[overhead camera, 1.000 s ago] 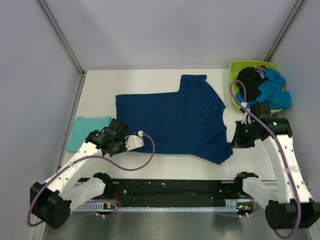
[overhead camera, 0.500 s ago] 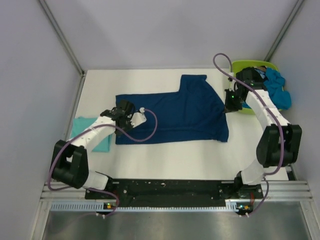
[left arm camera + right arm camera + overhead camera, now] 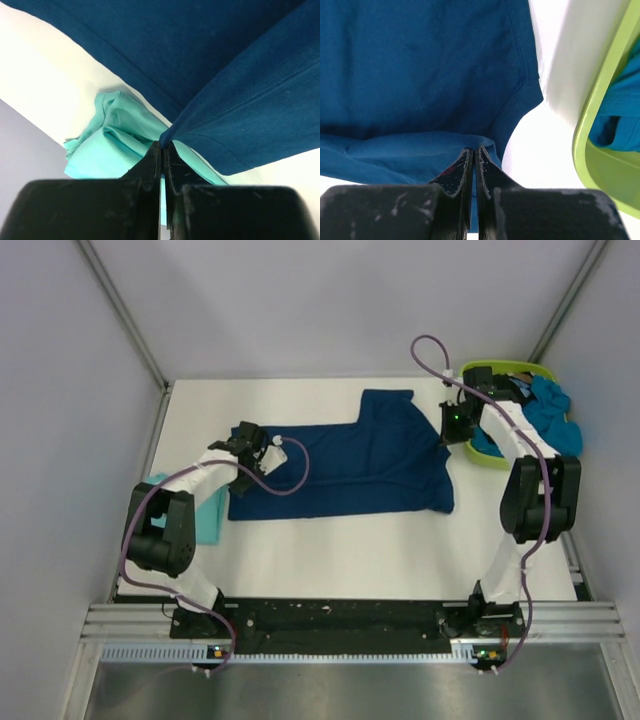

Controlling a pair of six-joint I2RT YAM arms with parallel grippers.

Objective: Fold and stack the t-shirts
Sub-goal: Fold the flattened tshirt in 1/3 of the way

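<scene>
A dark blue t-shirt point(image 3: 360, 465) lies spread across the middle of the table, its near part folded back over itself. My left gripper point(image 3: 247, 444) is shut on its left hem corner point(image 3: 172, 134), lifted just above the light teal t-shirt point(image 3: 107, 150). My right gripper point(image 3: 451, 424) is shut on the shoulder end, beside the sleeve. In the left wrist view my gripper point(image 3: 162, 144) pinches cloth at its tips. The right wrist view shows the same for the other gripper point(image 3: 474, 148). The teal t-shirt point(image 3: 207, 518) lies folded at the table's left edge.
A lime-green tub point(image 3: 497, 369) stands at the far right corner with a bright blue t-shirt point(image 3: 556, 417) in it. Its rim point(image 3: 600, 100) is close to the right of my right gripper. Grey walls close off the left, far and right sides.
Both arms have swung from the near edge toward the far side. They carried the dark blue shirt's near side up over the shirt, so it now lies shorter front to back.
</scene>
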